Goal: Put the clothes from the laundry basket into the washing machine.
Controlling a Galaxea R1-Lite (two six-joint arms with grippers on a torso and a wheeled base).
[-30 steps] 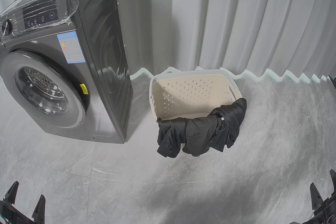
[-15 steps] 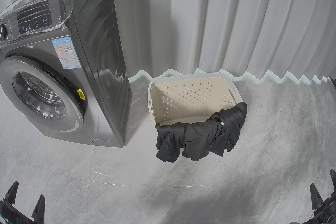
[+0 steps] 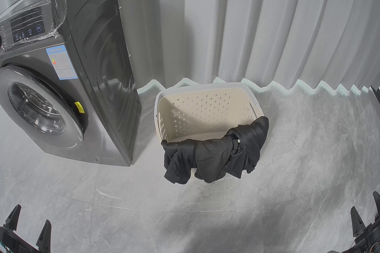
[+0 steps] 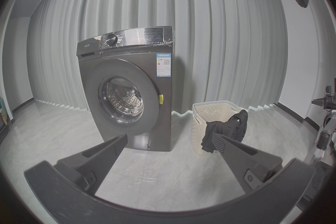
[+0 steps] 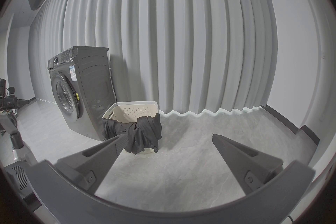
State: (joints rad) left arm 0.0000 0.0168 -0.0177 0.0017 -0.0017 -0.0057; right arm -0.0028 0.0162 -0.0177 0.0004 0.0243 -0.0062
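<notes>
Grey marble floor [image 3: 285, 186]: crumpled black garment [image 3: 213, 153] lies crosswise over the rim of the cream plastic basket [image 3: 206, 87], mid-frame; left pincer [image 3: 31, 215] and right pincer [image 3: 365, 202] gape empty in the bottom corners, right seemingly nearer.

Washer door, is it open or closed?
Closed. The round door sits flat against the washer front with no gap showing, so the clothes cannot go in yet.
</notes>
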